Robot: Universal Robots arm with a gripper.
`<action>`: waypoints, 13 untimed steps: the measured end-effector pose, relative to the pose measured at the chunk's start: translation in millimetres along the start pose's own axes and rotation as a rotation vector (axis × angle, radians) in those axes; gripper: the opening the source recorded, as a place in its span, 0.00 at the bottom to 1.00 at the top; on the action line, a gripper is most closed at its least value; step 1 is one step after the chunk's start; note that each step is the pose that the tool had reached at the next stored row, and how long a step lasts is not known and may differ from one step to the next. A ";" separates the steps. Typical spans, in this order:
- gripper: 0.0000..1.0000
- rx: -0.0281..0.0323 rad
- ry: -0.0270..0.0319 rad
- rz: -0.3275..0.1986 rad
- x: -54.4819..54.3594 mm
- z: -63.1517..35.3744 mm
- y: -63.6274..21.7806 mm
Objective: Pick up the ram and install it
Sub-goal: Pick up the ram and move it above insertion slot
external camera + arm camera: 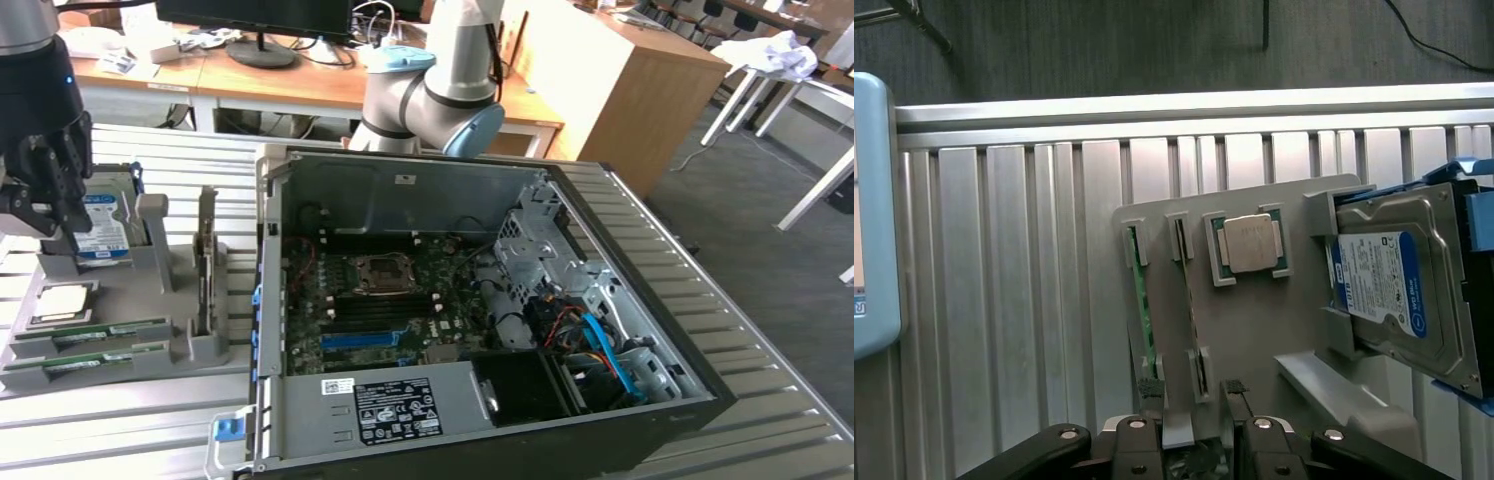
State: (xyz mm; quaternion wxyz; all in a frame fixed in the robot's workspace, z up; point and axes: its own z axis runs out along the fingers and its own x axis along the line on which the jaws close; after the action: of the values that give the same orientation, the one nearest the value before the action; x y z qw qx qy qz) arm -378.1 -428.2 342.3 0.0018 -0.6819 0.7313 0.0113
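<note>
Two green ram sticks (94, 335) lie on edge in the slots of a grey holder (167, 345) at the exterior view's left. In the wrist view one ram stick (1143, 300) stands on edge in its slot, and a second thin stick (1192, 310) sits in the slot beside it. My gripper (47, 215) hangs above the holder's ram sticks, touching nothing. The wrist view has my gripper (1194, 440) open over the sticks' near ends, with nothing between its black fingers (1242, 425).
The holder also carries a silver processor (1249, 243) and a blue-labelled hard drive (1394, 285). An open computer case (641, 330) with its motherboard (387, 300) lies to the exterior view's right on the slatted metal table (1004, 300). The arm's base (427, 95) stands behind the case.
</note>
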 end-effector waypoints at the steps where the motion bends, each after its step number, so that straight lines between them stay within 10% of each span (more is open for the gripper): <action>1: 0.36 0.0000 0.0000 0.000 0.2 1.1 0.6; 13: 0.36 0.0001 -0.0001 0.000 1.2 3.2 3.1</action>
State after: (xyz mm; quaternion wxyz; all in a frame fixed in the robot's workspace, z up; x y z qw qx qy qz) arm -381.3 -429.1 339.1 0.0019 -0.6819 0.7313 0.0113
